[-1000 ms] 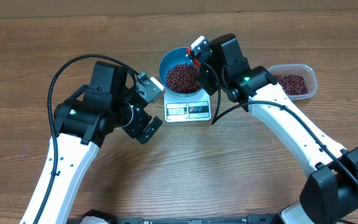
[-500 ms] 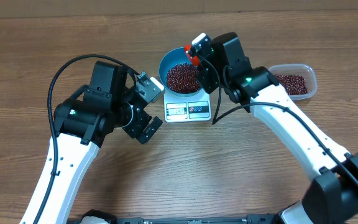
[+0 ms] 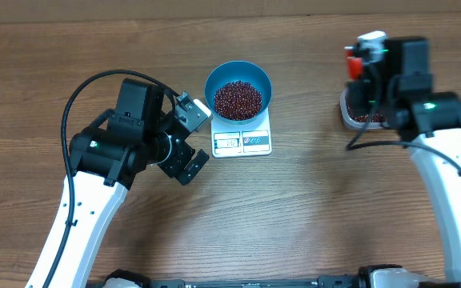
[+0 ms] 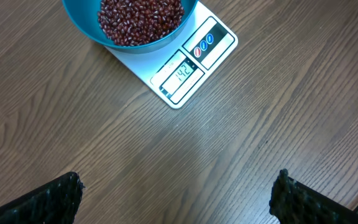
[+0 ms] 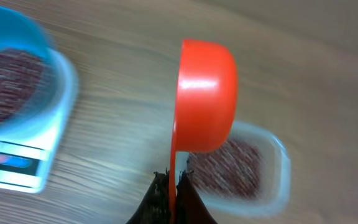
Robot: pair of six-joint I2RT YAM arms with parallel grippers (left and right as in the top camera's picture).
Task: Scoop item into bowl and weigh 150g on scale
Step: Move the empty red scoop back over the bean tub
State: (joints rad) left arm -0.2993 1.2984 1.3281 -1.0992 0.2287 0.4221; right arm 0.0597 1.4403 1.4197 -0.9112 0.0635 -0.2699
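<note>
Both the left arm (image 3: 74, 220) and the right arm (image 3: 446, 184) have smooth white links and boxy black joint housings (each with a small green light). Thin black cables (image 3: 74, 92) loop beside them. The left gripper (image 4: 176, 198) has black, ribbed fingers.

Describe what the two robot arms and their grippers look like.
The left arm and right arm have white tubular links and boxy black joint housings, with a small green light on each. A thin black cable loops beside each arm. The left gripper has black textured fingers; the right gripper is also black.
</note>
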